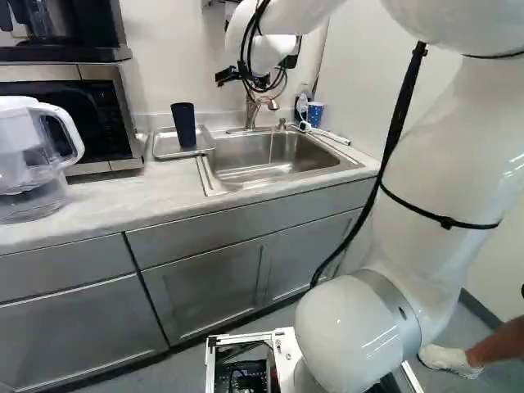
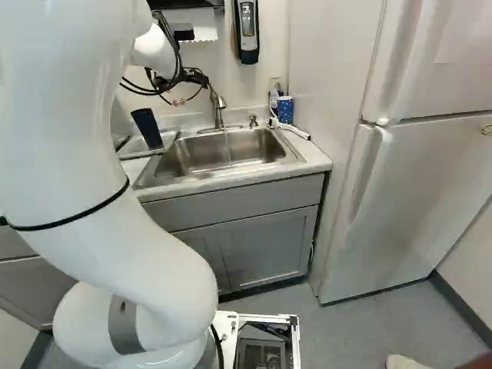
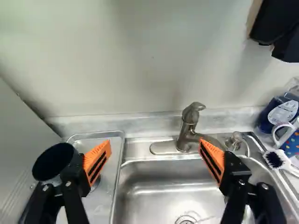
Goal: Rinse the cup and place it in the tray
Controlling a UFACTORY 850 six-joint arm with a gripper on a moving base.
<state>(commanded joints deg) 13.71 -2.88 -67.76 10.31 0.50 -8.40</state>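
- The gripper (image 1: 259, 81) is spread wide — orange pads (image 3: 103, 148) well apart.
- The dark cup (image 1: 184, 127) stands inside the tray (image 1: 176, 155), partly behind one finger in the wrist view.
- The tray lies near the worktop's (image 1: 123, 192) wall edge, just beside the sink (image 1: 260, 173).
- A dotted mug (image 2: 285, 110) — at the worktop's far corner, fridge (image 2: 407, 200) side.

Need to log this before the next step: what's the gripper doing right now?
Gripper: open, holding nothing, jaws wide apart.
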